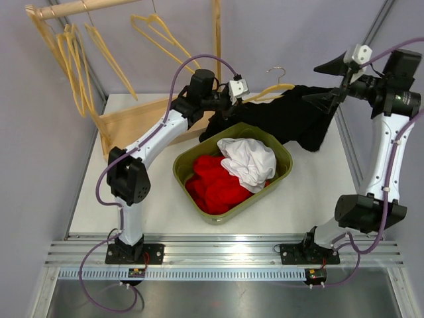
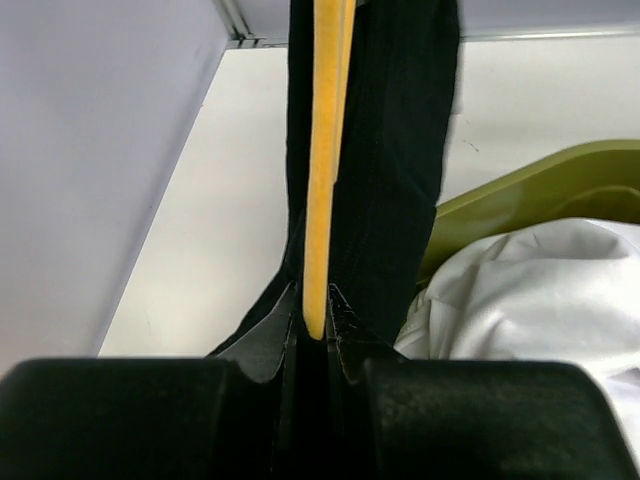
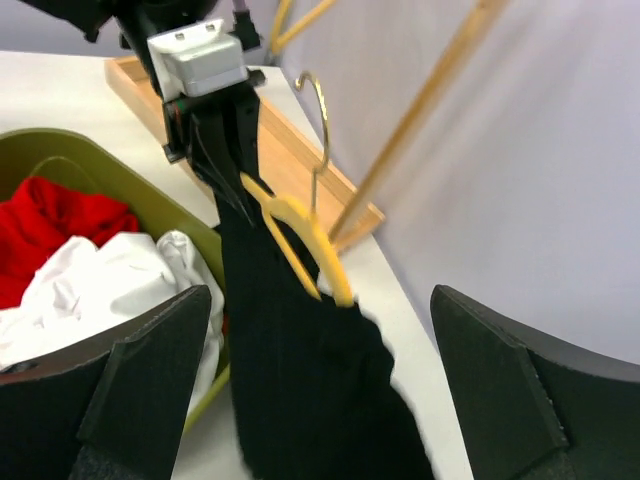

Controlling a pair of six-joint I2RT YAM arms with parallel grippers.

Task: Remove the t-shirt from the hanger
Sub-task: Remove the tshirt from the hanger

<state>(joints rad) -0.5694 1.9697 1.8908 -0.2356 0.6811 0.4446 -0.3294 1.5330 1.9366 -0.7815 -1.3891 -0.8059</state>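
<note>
A black t-shirt (image 1: 295,112) hangs on a yellow hanger (image 1: 268,91) with a metal hook (image 1: 277,71), held in the air over the back of the table. My left gripper (image 1: 232,104) is shut on the hanger's left end, with shirt cloth beside the jaws. In the left wrist view the hanger (image 2: 325,150) runs straight out from my left gripper (image 2: 318,318), with the t-shirt (image 2: 395,150) draped round it. My right gripper (image 1: 329,83) is open at the shirt's right end. In the right wrist view the t-shirt (image 3: 300,400) and hanger (image 3: 300,230) lie ahead, between the wide-open fingers (image 3: 150,380).
A green bin (image 1: 281,159) holds a red garment (image 1: 215,182) and a white garment (image 1: 248,159) below the shirt. A wooden rack (image 1: 73,8) with several bare hangers (image 1: 76,66) stands at the back left on a wooden base (image 1: 132,119).
</note>
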